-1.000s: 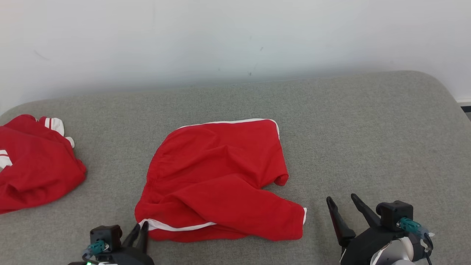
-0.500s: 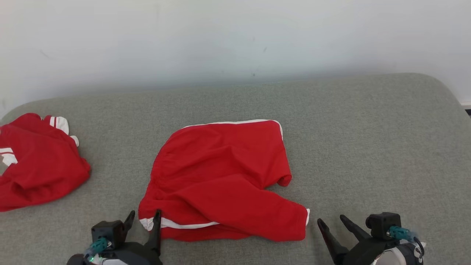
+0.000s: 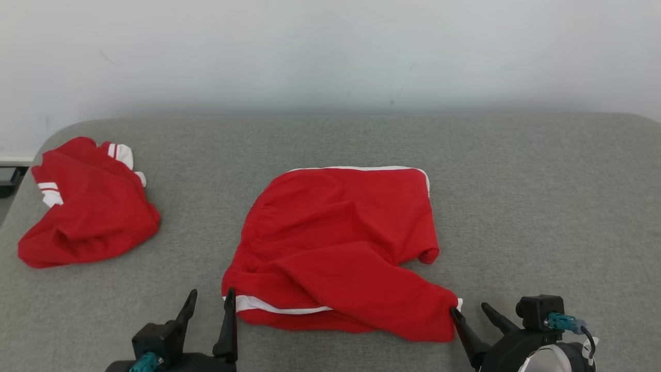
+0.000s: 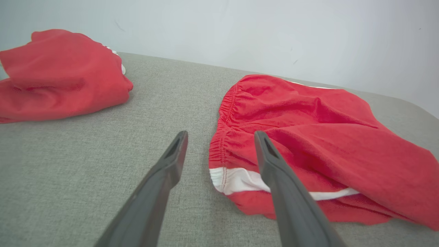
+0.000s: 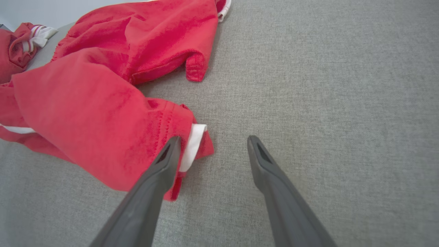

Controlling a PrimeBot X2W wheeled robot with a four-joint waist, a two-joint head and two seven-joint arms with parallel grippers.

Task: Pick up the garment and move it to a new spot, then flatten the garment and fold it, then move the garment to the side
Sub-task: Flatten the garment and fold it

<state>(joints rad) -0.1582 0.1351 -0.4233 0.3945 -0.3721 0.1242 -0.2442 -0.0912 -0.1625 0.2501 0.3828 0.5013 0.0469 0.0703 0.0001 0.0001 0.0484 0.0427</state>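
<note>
Nearest us, our left gripper [image 3: 212,292] and right gripper [image 3: 469,308] sit low at the near edge of the grey cushion [image 3: 542,206]. Both have their jaws spread wide with nothing between them. They bracket the near side of the red shorts [image 3: 335,232], which lie in the middle of the cushion.

In the left wrist view the left gripper's right finger [image 4: 274,171] crosses in front of the near-left corner, where the gathered waistband meets a white trim band [image 4: 236,180]. We cannot tell whether it touches the cloth. In the right wrist view the right gripper's left finger [image 5: 163,164] lies against the near-right corner, at the white-edged leg hem [image 5: 193,144]. We judge this placing deliberate: one gripper per near corner lets us pinch both ends of that edge and pull it taut, or carry it over for a fold.

Farther in, the shorts are rumpled, with ridges across the middle and the far leg's hem curled at the right, so we reckon the flattening is not finished. Their far edge, lined in white, runs fairly straight.

Far left, well apart from the shorts, a second red garment [image 3: 88,206] lies bunched, probably set aside. Beyond the cushion stands a pale wall [image 3: 330,51].
</note>
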